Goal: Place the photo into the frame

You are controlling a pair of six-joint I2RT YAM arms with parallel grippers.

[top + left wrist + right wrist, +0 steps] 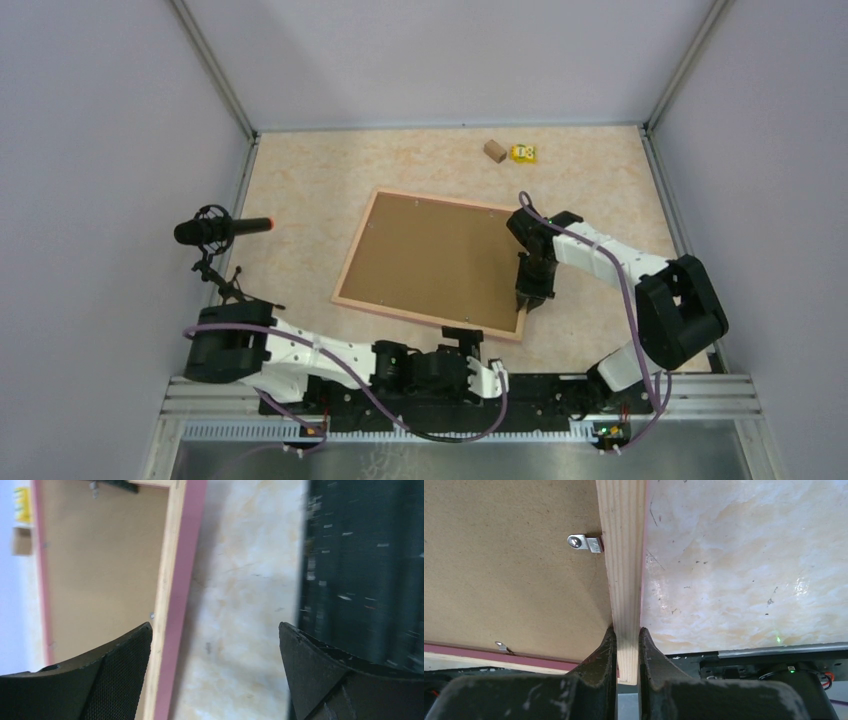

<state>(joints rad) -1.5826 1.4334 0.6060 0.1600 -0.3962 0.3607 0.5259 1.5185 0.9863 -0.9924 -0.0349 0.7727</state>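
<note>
The frame (400, 314) lies back side up on the table (300, 200), with the brown backing board (430, 260) filling its opening. My right gripper (527, 300) is at the frame's right rail, close to the near right corner. In my right wrist view its 2 fingers (599, 655) are pressed together on that pale wooden rail, 1 on the board side and 1 on the outer side, with the wood pinched between them. A small metal clip (585, 543) is screwed to the board beside the same rail, a little farther along, and reaches to the rail's inner side.

My left gripper (462, 340) is just outside the frame's near rail, toward the right half of it. Its fingers (120, 670) stand wide apart with nothing between them. 1 of them appears over the rail's inner edge and the other is over the table's near border. I cannot tell whether they touch the table.

Beyond the frame's far right corner, well apart from it, are a small wooden block (494, 150) and a yellow object (522, 153) just beside each other. A microphone (215, 230) stands off the frame's left side.
</note>
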